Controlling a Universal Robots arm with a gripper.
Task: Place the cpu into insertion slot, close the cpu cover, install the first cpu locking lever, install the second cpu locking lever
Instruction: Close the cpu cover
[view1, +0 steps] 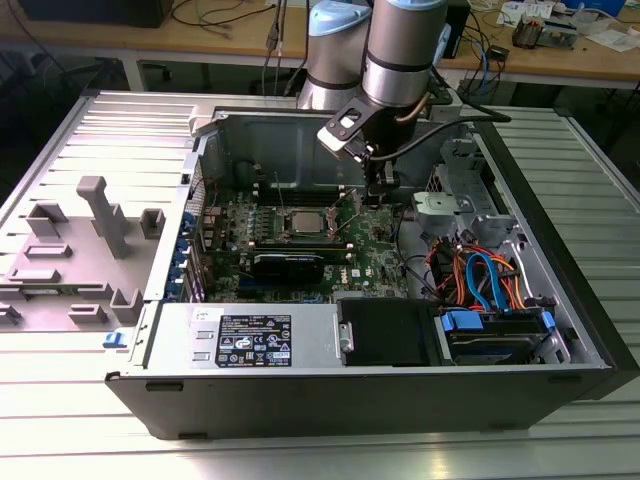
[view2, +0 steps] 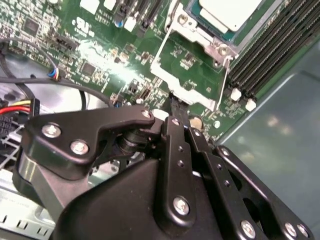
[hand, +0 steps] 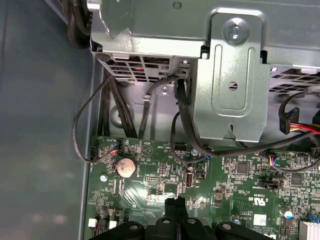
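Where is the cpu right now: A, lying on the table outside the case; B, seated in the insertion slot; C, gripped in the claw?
B: in the second wrist view the cpu sits in the insertion slot, the cpu cover swung open beside it.

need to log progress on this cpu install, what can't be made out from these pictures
1. Contact of gripper and cpu cover: second wrist view, the gripper's own black links hide the cover's near edge.
2. cpu: second wrist view, cut off by the picture's edge; exterior view, too small to judge its seating.
3. insertion slot: exterior view, too small to show its locking levers.
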